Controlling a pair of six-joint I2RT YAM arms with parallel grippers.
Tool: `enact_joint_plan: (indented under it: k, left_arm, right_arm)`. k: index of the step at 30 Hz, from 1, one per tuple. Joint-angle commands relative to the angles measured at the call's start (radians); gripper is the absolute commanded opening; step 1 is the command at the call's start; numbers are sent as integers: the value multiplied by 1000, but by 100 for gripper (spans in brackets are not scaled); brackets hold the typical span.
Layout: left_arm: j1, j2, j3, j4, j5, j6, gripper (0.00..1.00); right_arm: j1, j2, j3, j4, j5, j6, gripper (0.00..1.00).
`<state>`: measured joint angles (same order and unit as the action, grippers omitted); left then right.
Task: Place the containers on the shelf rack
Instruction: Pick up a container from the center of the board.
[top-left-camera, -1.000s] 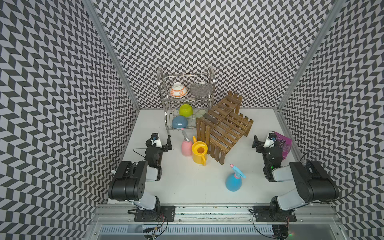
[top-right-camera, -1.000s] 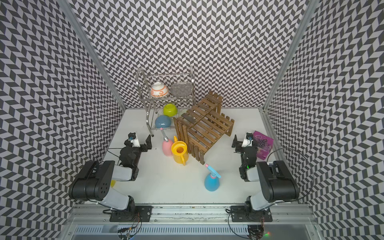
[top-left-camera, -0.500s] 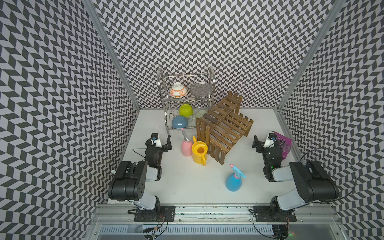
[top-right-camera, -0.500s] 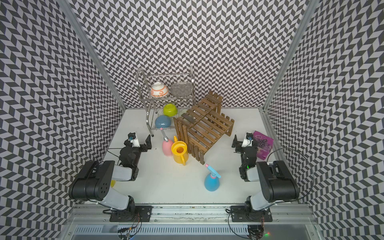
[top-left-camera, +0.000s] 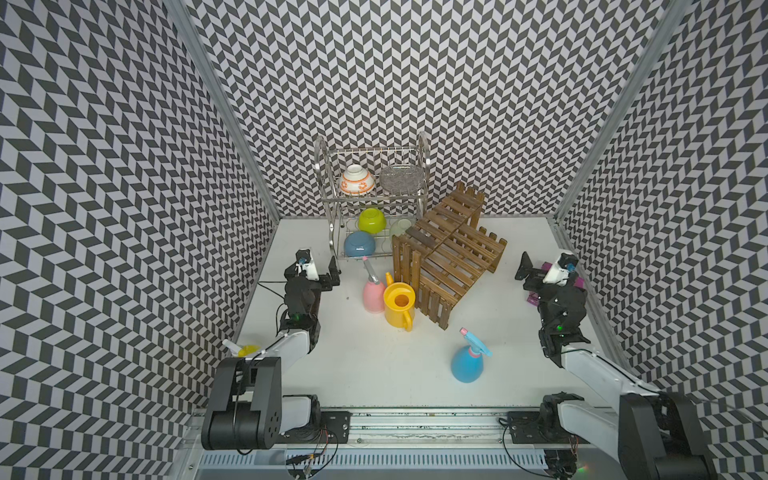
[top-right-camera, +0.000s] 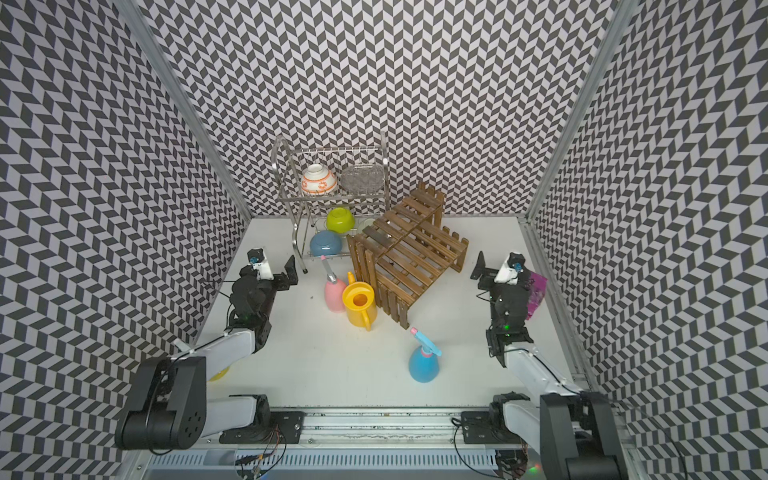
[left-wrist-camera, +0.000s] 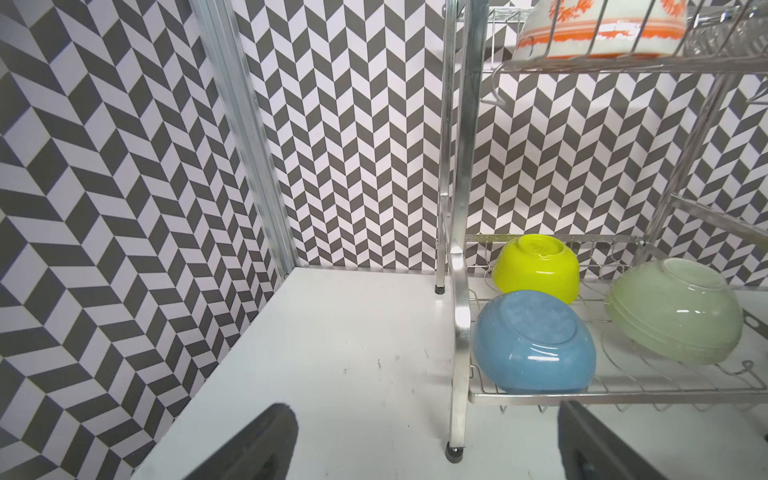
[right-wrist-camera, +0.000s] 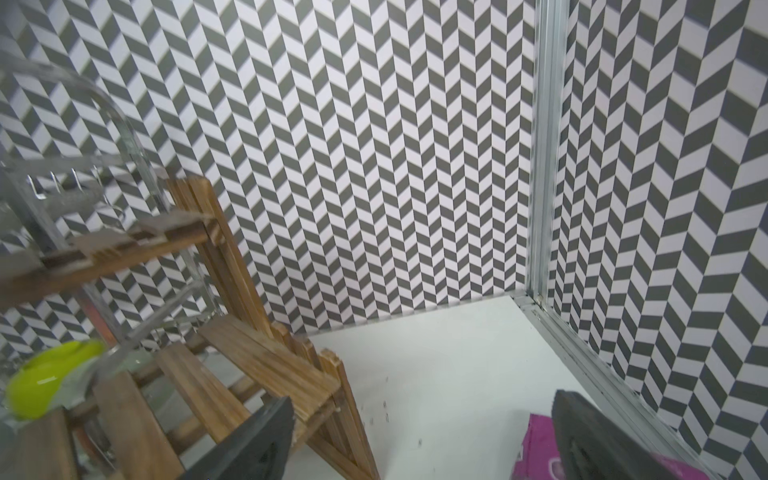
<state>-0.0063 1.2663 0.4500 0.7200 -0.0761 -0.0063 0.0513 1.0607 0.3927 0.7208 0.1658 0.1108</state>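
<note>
The brown wooden shelf rack stands at the middle back of the table, with nothing on its tiers. A pink spray bottle and a yellow watering can stand side by side against its front left. The blue spray bottle stands alone nearer the front. A translucent yellow round bottle is half hidden behind the left arm. My left gripper hovers open left of the pink bottle. My right gripper hovers open right of the shelf rack. Both are empty.
A silver wire dish rack with several upturned bowls stands behind the shelf rack, close to the left gripper. A purple package lies under the right gripper by the right wall. Patterned walls enclose three sides.
</note>
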Motion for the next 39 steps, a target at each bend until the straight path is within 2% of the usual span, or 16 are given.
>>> enact_joint_plan:
  k: [1, 5, 7, 9, 12, 14, 16, 21, 26, 29, 34, 39]
  left_arm:
    - [-3, -71, 82, -243, 40, -24, 100]
    - [1, -103, 262, -525, 27, -202, 100]
    - [5, -106, 314, -587, 122, -210, 100]
    - [4, -109, 353, -618, 276, -245, 100]
    - [-23, -117, 374, -614, 449, -308, 100]
    - [-72, -120, 397, -629, 488, -319, 100]
    - [-140, -120, 435, -670, 481, -297, 100]
    - [-328, -156, 489, -713, 378, -242, 100]
    - [-485, -241, 446, -659, 294, -204, 100]
    - [-525, -324, 360, -584, 288, -202, 100]
    - [-530, -465, 198, -488, 279, -223, 100]
    - [-529, -538, 122, -492, 272, -278, 100]
  right_arm:
    - [2, -118, 42, -263, -81, 104, 100]
    - [2, -277, 27, -322, -191, 201, 100]
    - [2, -350, 28, -360, -230, 260, 100]
    - [2, -423, 18, -383, -283, 307, 100]
    - [2, -523, -14, -384, -384, 355, 100]
    - [2, -586, -22, -407, -441, 375, 100]
    - [2, -626, -6, -460, -502, 373, 100]
    - [49, -653, 64, -591, -619, 322, 100]
    - [111, -635, 110, -646, -740, 270, 100]
    - [149, -631, 137, -693, -763, 237, 100]
    - [175, -618, 178, -795, -807, 174, 100]
    - [196, -585, 216, -887, -828, 166, 100]
